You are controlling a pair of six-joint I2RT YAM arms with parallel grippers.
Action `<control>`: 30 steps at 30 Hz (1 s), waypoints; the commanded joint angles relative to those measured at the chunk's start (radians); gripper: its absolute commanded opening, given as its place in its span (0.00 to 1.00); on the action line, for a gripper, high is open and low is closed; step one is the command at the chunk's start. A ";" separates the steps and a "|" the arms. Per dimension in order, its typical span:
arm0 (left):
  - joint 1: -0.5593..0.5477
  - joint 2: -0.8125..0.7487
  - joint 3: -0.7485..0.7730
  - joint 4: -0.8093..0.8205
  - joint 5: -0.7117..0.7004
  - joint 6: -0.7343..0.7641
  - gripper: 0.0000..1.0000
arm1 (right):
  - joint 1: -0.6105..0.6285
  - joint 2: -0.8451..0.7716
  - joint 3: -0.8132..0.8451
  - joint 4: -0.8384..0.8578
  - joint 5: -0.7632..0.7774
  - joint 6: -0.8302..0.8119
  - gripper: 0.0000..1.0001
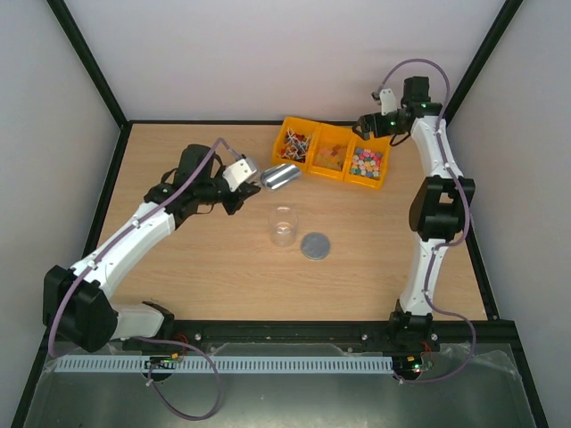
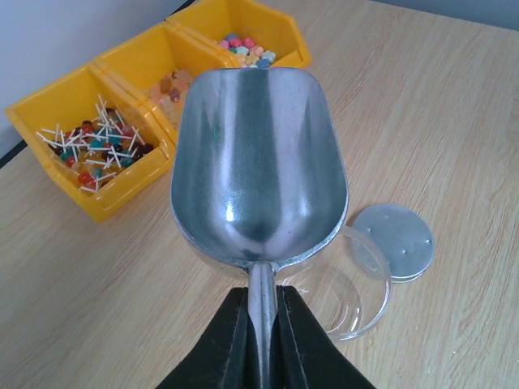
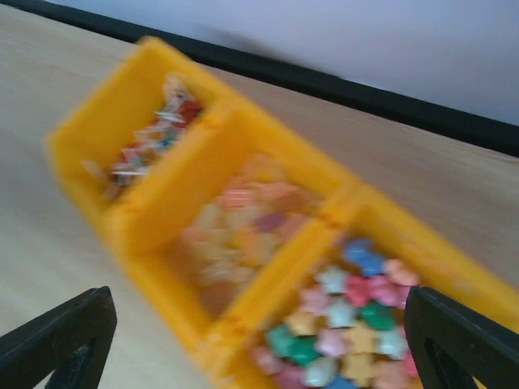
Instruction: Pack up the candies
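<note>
Packing not yet begun: candies (image 1: 332, 153) all in three yellow bins (image 2: 122, 198) on tabletop (image 1: 223, 267), clear cup (image 2: 357, 300) empty beside grey lid (image 2: 395, 241); left claw (image 2: 261, 324) clamps empty scoop (image 2: 258, 162) by its handle; right claw (image 3: 259, 340) wide, holding nothing, over bins.

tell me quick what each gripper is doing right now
left gripper: shut on the scoop handle
right gripper: open, empty, by the bins
</note>
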 commanded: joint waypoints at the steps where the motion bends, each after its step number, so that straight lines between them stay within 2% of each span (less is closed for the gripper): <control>1: 0.012 -0.009 -0.003 0.010 0.004 -0.013 0.02 | -0.035 0.119 0.120 0.054 0.170 -0.009 1.00; 14: 0.030 -0.018 -0.021 -0.015 0.004 0.000 0.02 | -0.038 0.329 0.215 0.245 0.313 -0.068 0.99; 18: 0.033 -0.014 -0.020 -0.022 0.005 0.004 0.02 | -0.038 0.358 0.221 0.247 0.263 -0.111 0.99; 23: 0.034 -0.007 -0.014 -0.034 0.007 0.012 0.02 | -0.037 0.384 0.220 0.121 0.120 -0.203 1.00; 26: 0.038 -0.007 -0.016 -0.038 0.010 0.015 0.02 | -0.038 0.385 0.218 0.028 0.073 -0.243 0.93; 30: 0.043 -0.006 -0.017 -0.041 0.025 0.012 0.02 | -0.038 0.363 0.203 -0.102 0.028 -0.318 0.75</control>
